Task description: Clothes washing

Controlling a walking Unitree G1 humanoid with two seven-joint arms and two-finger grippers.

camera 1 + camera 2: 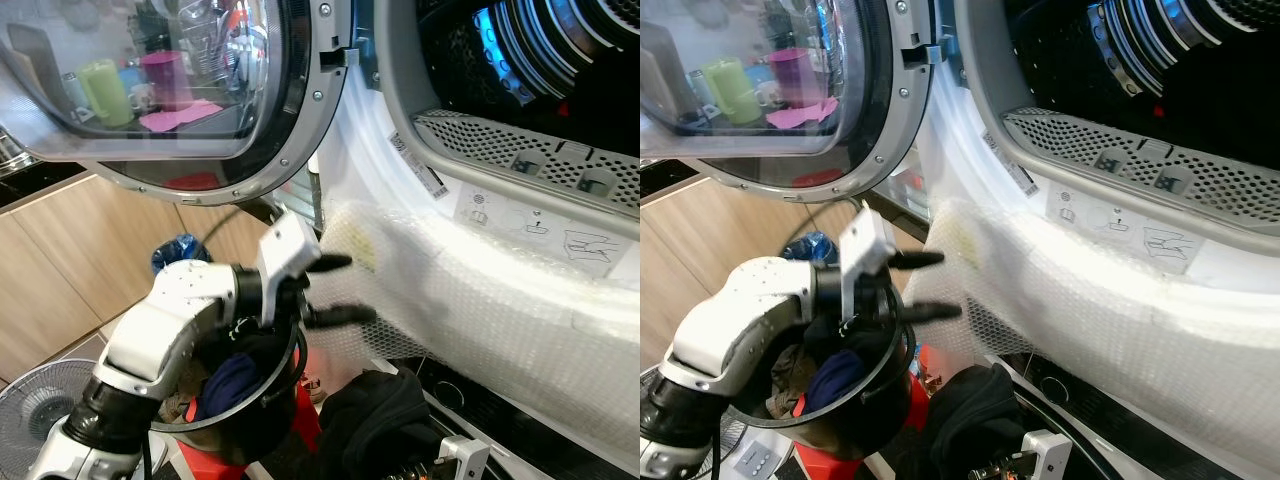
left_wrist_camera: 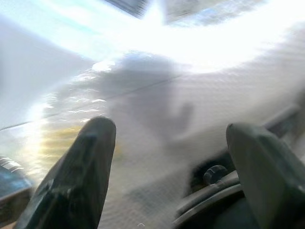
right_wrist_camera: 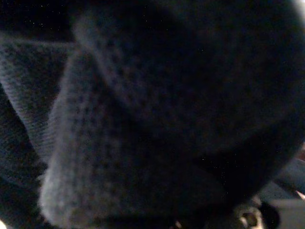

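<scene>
Washer (image 1: 520, 160): I see its drum open far right, door (image 1: 150, 80) swung out far left, bubble wrap (image 1: 480, 290) over the front lip.
Bucket (image 1: 262, 400): near left, below the door, clothes heaped inside.
Black garment (image 1: 375, 415): near centre, beside the bucket; knit fabric is close against the right wrist camera. I judge it soft, light, floppy; bunch a thick fold.
Left gripper (image 1: 335, 288): above the bucket rim, fingers spread, empty.
Right gripper: under the garment; grip I cannot tell.

The drum mouth (image 1: 560, 70) stands open above the bubble wrap (image 1: 480, 290); the door (image 1: 180, 90) crowds its left.
</scene>
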